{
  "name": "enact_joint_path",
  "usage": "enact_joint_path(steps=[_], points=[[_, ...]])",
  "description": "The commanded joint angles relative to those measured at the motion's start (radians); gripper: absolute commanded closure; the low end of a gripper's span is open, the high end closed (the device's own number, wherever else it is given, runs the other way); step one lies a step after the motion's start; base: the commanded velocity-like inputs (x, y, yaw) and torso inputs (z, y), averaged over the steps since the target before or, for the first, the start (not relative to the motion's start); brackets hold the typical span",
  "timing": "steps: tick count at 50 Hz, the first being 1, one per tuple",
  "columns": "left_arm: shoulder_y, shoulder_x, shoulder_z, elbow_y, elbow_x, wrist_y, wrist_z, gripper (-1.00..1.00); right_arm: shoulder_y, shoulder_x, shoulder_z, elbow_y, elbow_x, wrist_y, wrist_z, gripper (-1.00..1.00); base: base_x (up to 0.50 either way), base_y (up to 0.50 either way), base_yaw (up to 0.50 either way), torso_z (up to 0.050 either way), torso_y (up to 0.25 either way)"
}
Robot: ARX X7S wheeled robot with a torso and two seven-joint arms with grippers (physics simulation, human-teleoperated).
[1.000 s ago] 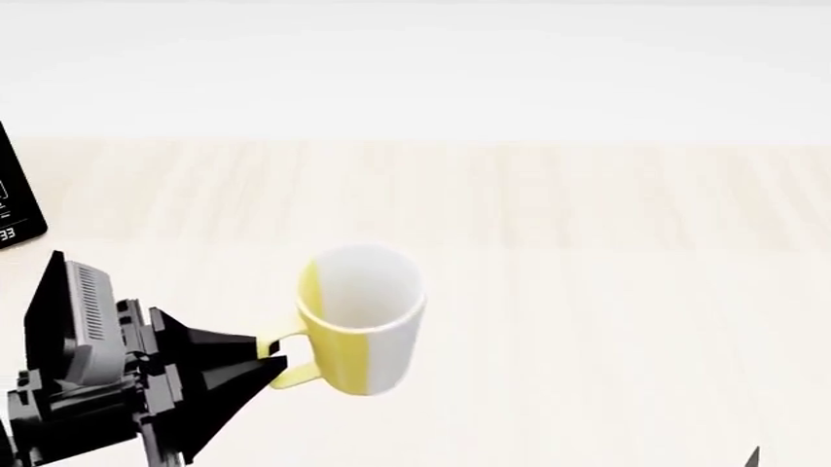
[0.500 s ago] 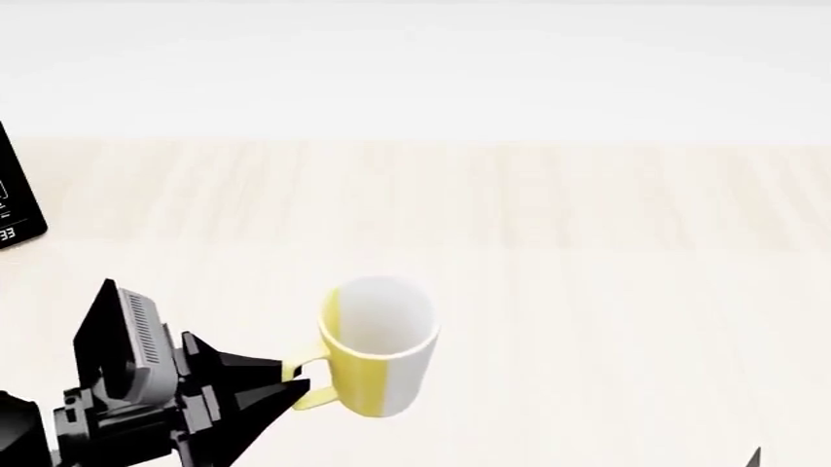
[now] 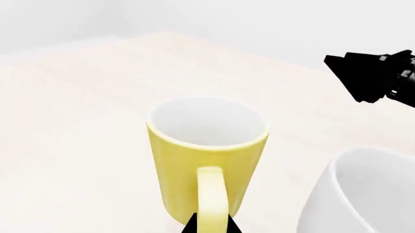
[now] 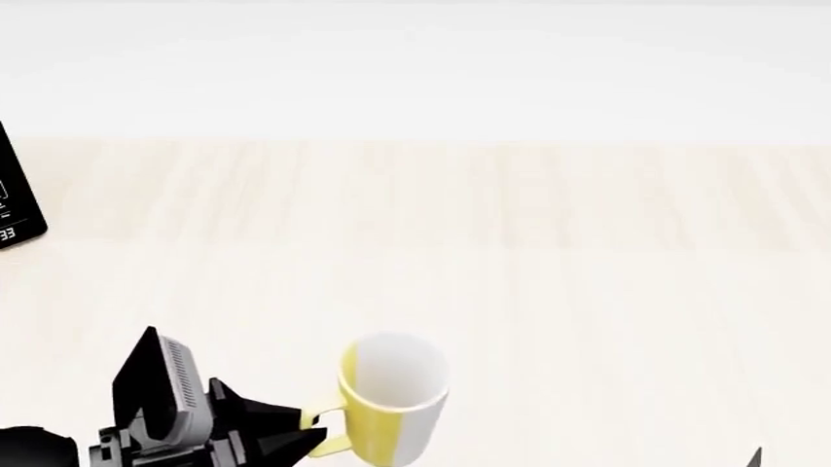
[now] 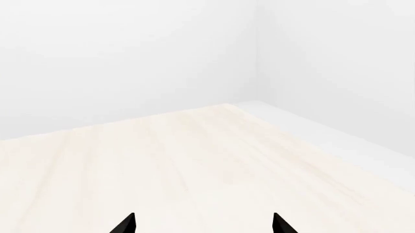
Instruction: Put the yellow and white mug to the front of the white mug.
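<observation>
The yellow and white mug is held upright at the near middle of the pale wooden table. My left gripper is shut on its yellow loop handle. In the left wrist view the mug fills the middle, with the handle between my left gripper's black fingertips. The white mug shows only in that view, close beside the yellow mug; it is out of the head view. My right gripper is open and empty over bare table, and it also shows in the left wrist view.
A black device with white digits sits at the table's left edge. A white wall rises behind the table's far edge. A black tip of my right arm pokes in at the bottom right of the head view.
My left gripper has carried the yellow and white mug toward the near edge of the table and slightly right. The right arm has not moved.
</observation>
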Motion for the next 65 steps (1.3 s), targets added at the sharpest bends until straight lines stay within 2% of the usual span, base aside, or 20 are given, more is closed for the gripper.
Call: enact_joint_path(steps=[1, 45, 64, 65], points=[[-0.003, 0.039, 0.009, -0.095, 0.012, 0.064, 0.022, 1.00, -0.003, 0.003, 0.001, -0.004, 0.005, -0.001, 0.003, -1.00, 0.00, 0.00, 0.00, 0.000, 0.000], [-0.013, 0.106, 0.003, -0.309, 0.024, 0.208, 0.064, 1.00, -0.007, 0.012, -0.011, -0.007, 0.010, -0.006, 0.012, -1.00, 0.00, 0.00, 0.00, 0.000, 0.000], [-0.009, 0.108, 0.012, -0.320, 0.028, 0.221, 0.068, 1.00, -0.008, 0.015, -0.015, -0.007, 0.012, -0.009, 0.016, -1.00, 0.00, 0.00, 0.00, 0.000, 0.000], [-0.005, 0.107, 0.018, -0.313, 0.042, 0.226, 0.052, -1.00, -0.008, 0.015, -0.015, -0.007, 0.013, -0.009, 0.017, -1.00, 0.00, 0.00, 0.00, 0.000, 0.000]])
